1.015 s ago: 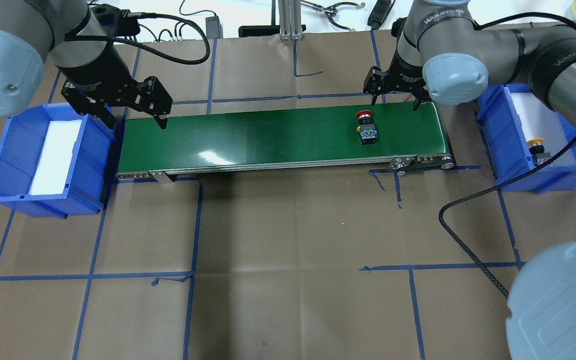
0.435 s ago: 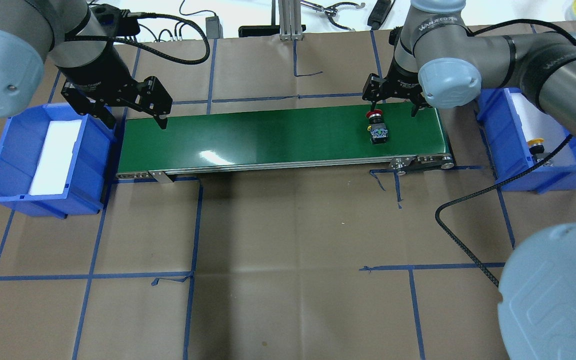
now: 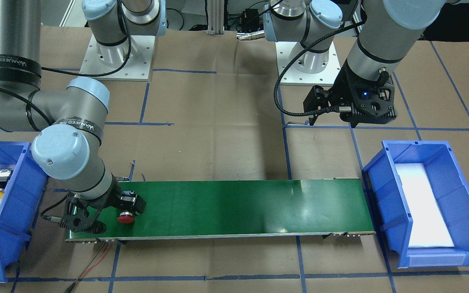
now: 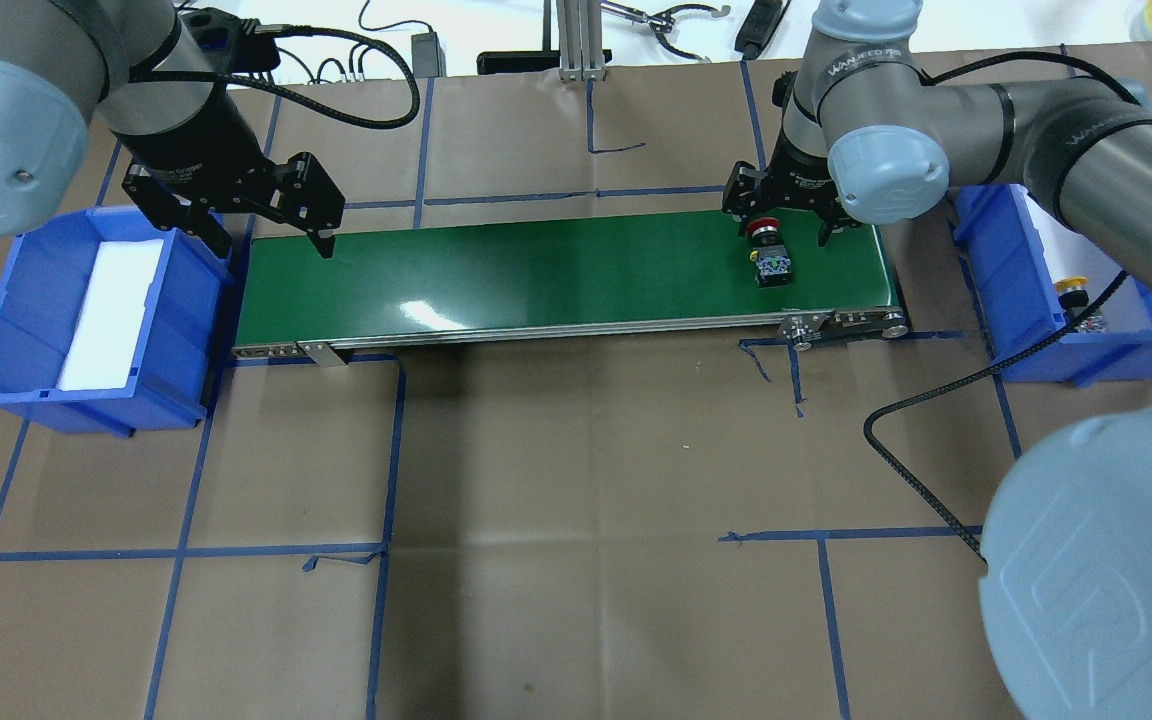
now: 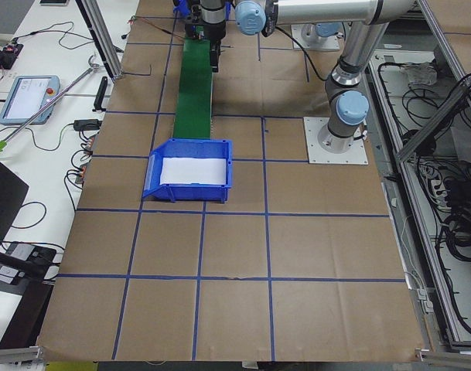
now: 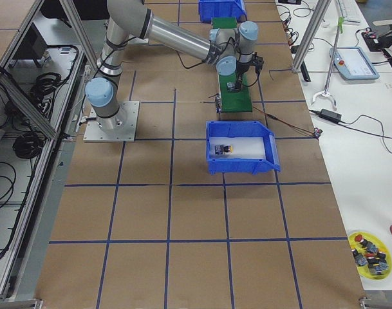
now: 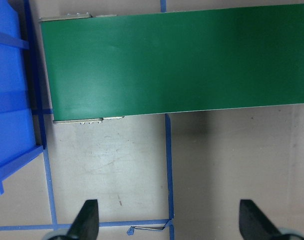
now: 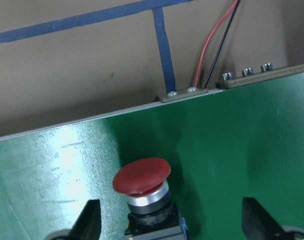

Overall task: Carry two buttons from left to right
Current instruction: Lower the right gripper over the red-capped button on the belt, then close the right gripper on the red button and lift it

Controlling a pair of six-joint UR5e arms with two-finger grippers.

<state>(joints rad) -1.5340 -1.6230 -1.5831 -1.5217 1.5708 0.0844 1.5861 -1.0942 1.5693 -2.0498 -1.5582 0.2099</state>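
Note:
A red-capped button [image 4: 768, 250] lies on its side near the right end of the green conveyor belt [image 4: 536, 270]. My right gripper [image 4: 781, 215] hangs open just above it. In the right wrist view the red cap [image 8: 142, 176] sits between the two fingers [image 8: 89, 222], nearer the view's left one, with no contact showing. The front view shows the same red cap [image 3: 125, 219] under that gripper. A yellow-capped button [image 4: 1076, 293] rests in the right blue bin [image 4: 986, 255]. My left gripper [image 4: 269, 235] is open and holds nothing, over the table beside the belt's left end by the left blue bin [image 4: 26, 290].
The left bin holds only a white foam pad [image 4: 111, 310]. A black cable [image 4: 921, 470] loops over the paper-covered table in front of the right arm. Cables and tools [image 4: 666, 20] lie along the far edge. A plate of spare parts [image 6: 369, 248] sits far off to the right.
The red button has ridden the belt to the right. My right gripper has come down closer over it. The left arm has not moved.

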